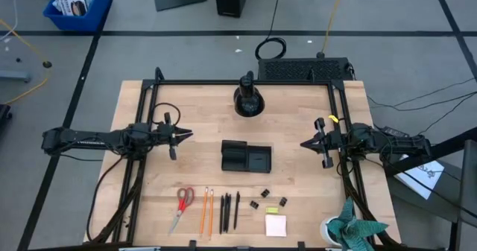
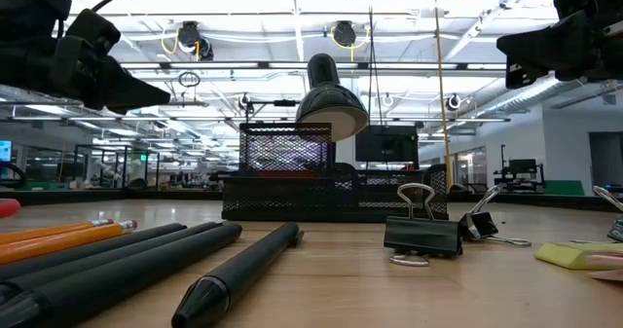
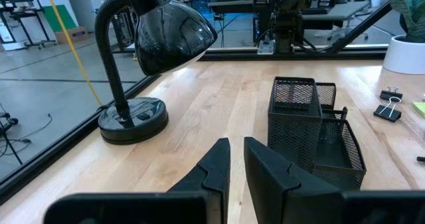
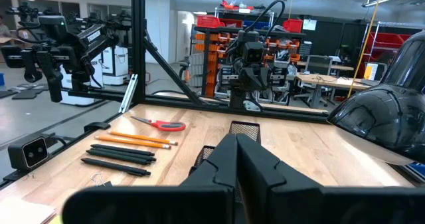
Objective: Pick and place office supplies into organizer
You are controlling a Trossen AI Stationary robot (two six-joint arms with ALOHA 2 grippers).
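The black mesh organizer (image 1: 246,156) stands mid-table, between my two grippers. Along the near edge lie red-handled scissors (image 1: 184,203), two orange pencils (image 1: 206,210), four black pens (image 1: 229,210), small black clips (image 1: 264,194), a yellow-green piece (image 1: 271,208) and a pink sticky-note pad (image 1: 275,225). My left gripper (image 1: 188,135) hovers left of the organizer, pointing level at it, with a narrow gap between its fingers (image 3: 219,161). My right gripper (image 1: 304,143) hovers to the organizer's right, shut and holding nothing (image 4: 237,141).
A black desk lamp (image 1: 249,98) stands at the far middle, behind the organizer. A white pot with a green plant (image 1: 350,232) sits at the near right corner. A black frame (image 1: 149,94) borders the table's sides and back. Bare wood lies between the organizer and the supplies.
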